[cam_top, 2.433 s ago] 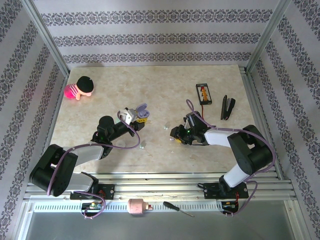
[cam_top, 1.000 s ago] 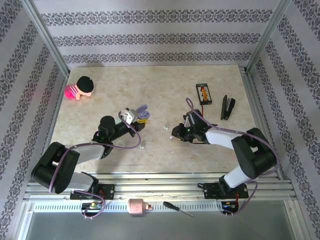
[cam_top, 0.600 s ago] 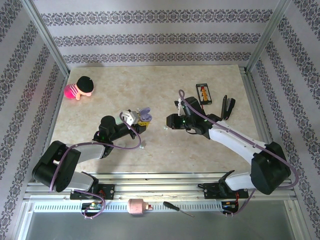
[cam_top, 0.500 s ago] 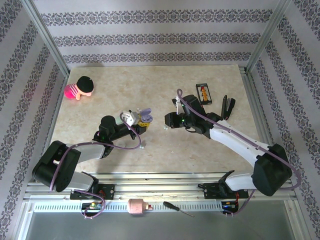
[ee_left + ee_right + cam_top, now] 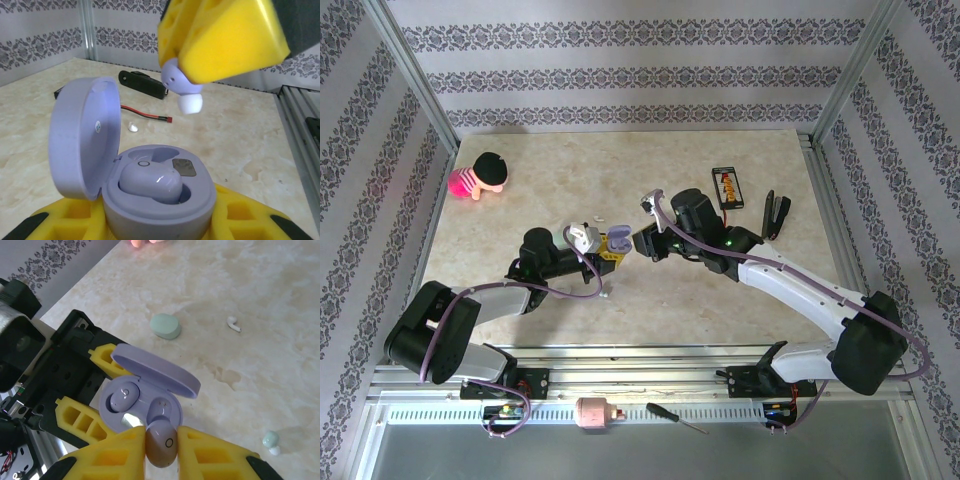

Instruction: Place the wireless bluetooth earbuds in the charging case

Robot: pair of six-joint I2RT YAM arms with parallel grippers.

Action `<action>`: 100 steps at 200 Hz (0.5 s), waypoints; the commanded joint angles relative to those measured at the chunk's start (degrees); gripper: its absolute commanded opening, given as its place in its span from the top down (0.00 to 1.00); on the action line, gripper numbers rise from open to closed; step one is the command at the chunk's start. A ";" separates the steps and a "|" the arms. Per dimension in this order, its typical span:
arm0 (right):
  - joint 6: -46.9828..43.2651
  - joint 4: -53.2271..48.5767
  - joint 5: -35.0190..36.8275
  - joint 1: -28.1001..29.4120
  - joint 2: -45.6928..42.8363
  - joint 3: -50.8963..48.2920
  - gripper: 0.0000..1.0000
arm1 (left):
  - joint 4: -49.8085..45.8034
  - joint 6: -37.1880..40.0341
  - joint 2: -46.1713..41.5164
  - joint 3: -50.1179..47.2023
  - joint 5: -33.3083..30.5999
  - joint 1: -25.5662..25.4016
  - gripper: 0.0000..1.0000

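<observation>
My left gripper (image 5: 156, 226) is shut on the lavender charging case (image 5: 161, 202), whose lid (image 5: 82, 135) stands open to the left. One lavender earbud (image 5: 149, 182) sits in the case's left socket (image 5: 122, 395). The other socket (image 5: 164, 409) is empty. My right gripper (image 5: 161, 444) is shut on a second lavender earbud (image 5: 161, 447), held just above and at the edge of that socket. From the left wrist this earbud (image 5: 182, 94) hangs under a yellow finger (image 5: 225, 35), clear of the case. In the top view the two grippers (image 5: 603, 248) (image 5: 638, 243) meet at mid-table.
A pale green case (image 5: 166, 326), a white earbud (image 5: 233, 324) and a green earbud (image 5: 270, 441) lie loose on the table. Further off are a doll (image 5: 480, 176), a battery holder (image 5: 726, 186) and a black stapler (image 5: 775, 214). A screwdriver (image 5: 675, 417) lies on the front rail.
My right arm lifted from the table's middle and swung left, carrying the lavender earbud over the open case. The left gripper shifted slightly right with the case.
</observation>
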 commanded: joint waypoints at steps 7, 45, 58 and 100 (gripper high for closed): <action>-2.79 2.12 -1.32 0.52 -0.70 -0.36 0.80 | -1.46 -0.78 -0.86 1.94 4.09 0.06 0.78; -2.71 2.36 -1.72 0.77 0.90 -0.42 0.80 | 0.35 -2.15 -0.46 2.08 4.81 0.06 0.78; -2.57 2.50 -1.72 0.76 1.58 -0.68 0.80 | 0.84 -2.63 -0.40 2.19 4.87 0.09 0.78; -2.62 2.73 -1.80 0.74 2.87 -1.43 0.81 | 1.51 -3.75 -0.60 2.16 4.99 0.11 0.77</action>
